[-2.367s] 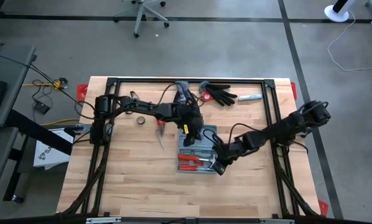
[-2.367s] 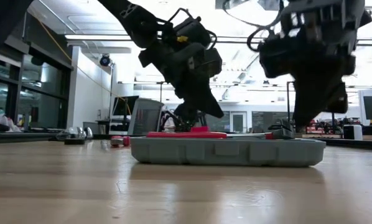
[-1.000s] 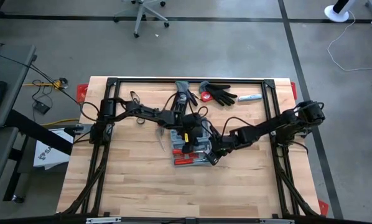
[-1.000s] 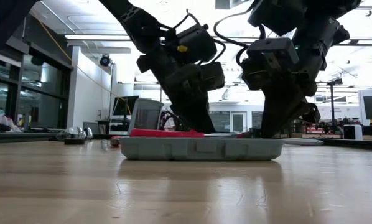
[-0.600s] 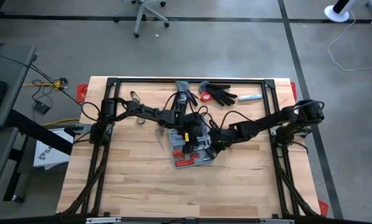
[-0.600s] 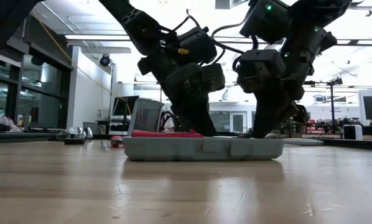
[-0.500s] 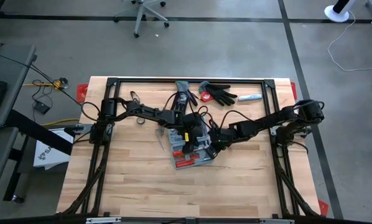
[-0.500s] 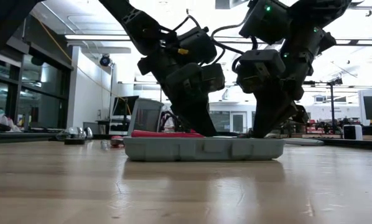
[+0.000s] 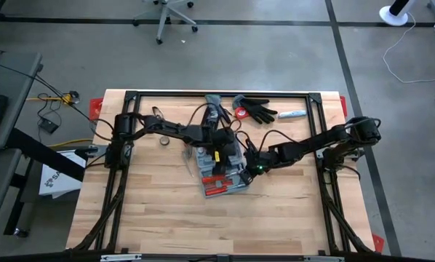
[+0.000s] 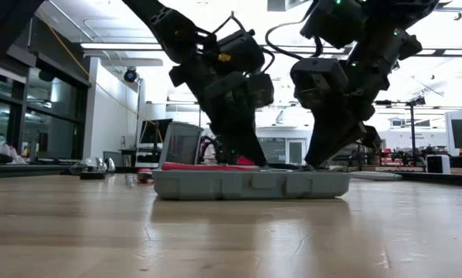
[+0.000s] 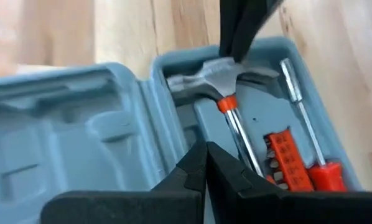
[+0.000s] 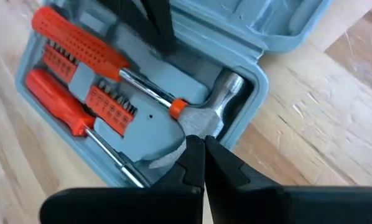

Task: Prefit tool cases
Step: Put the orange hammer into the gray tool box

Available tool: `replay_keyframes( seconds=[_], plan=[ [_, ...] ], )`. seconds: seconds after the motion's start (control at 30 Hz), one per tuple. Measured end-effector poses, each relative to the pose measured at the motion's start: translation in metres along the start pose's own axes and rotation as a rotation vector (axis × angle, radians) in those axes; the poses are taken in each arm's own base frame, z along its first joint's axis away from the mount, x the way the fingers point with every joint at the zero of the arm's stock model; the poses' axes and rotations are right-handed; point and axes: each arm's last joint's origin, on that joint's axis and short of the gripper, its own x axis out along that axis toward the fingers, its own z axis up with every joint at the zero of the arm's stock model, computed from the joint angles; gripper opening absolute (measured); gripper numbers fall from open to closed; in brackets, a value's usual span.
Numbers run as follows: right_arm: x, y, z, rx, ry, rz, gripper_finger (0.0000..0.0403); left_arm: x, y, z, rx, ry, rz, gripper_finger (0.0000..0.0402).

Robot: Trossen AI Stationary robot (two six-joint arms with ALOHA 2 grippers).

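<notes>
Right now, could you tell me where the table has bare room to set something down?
Bare wood lies along the near edge of the table, below the tool case. The centre is crowded: both end effectors meet over the case, and black gloves lie along the far edge.

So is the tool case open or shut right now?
Open. The tool case lies flat on the table with its lid folded out, and the hammer and red-handled screwdriver show inside.
</notes>
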Motion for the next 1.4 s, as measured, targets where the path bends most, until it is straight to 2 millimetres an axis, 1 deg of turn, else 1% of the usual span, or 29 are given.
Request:
replay_keyframes(
  seconds=[0.13,0.27,0.37,0.5,0.63,0.7,0.8,0.9,0.97,1.03,1.1,1.23,1.3,1.37,1.4],
  plan=[
    [0.0,-0.001,0.004,-0.013,-0.011,0.021,0.0,-0.01,-0.004,0.002,-0.002,0.01,-0.004,0.0],
    [0.001,-0.003,0.01,-0.022,-0.01,0.043,0.0,-0.013,-0.017,0.003,0.015,0.023,-0.024,0.0],
    [0.006,-0.005,0.012,-0.037,0.014,0.058,0.0,-0.011,-0.026,0.005,0.034,0.018,-0.037,0.0],
    [0.02,-0.008,0.01,-0.04,0.062,0.068,0.0,-0.005,-0.025,0.002,0.026,0.03,-0.047,0.0],
    [0.032,-0.008,0.01,-0.029,0.08,0.084,0.0,0.009,-0.018,-0.005,0.021,0.051,-0.05,0.0],
    [0.032,-0.007,0.01,-0.015,0.076,0.096,0.0,0.015,-0.014,-0.008,0.008,0.072,-0.064,0.0],
    [0.032,-0.006,0.011,-0.006,0.068,0.1,0.0,0.016,-0.012,-0.011,0.01,0.096,-0.08,0.0],
    [0.032,-0.007,0.011,-0.005,0.068,0.097,0.0,0.007,-0.013,-0.009,0.017,0.097,-0.066,0.0],
    [0.032,-0.007,0.011,-0.007,0.068,0.096,0.0,-0.004,-0.016,-0.006,0.022,0.091,-0.063,0.0],
    [0.032,-0.007,0.011,-0.007,0.066,0.093,0.0,-0.016,-0.021,0.001,0.057,0.053,-0.066,0.0],
    [0.032,-0.008,0.011,-0.005,0.068,0.093,0.0,-0.022,-0.026,0.003,0.08,0.057,-0.074,0.0],
    [0.032,-0.008,0.012,-0.007,0.066,0.099,0.0,-0.02,-0.036,-0.002,0.107,0.102,-0.11,0.0],
    [0.032,-0.008,0.013,-0.007,0.065,0.104,0.0,-0.02,-0.037,-0.003,0.106,0.111,-0.127,0.0],
    [0.032,-0.009,0.013,-0.007,0.066,0.106,0.0,-0.015,-0.036,-0.007,0.107,0.118,-0.134,0.0],
    [0.032,-0.009,0.013,-0.007,0.067,0.106,0.0,-0.011,-0.036,-0.011,0.103,0.128,-0.137,0.0]
  ],
)
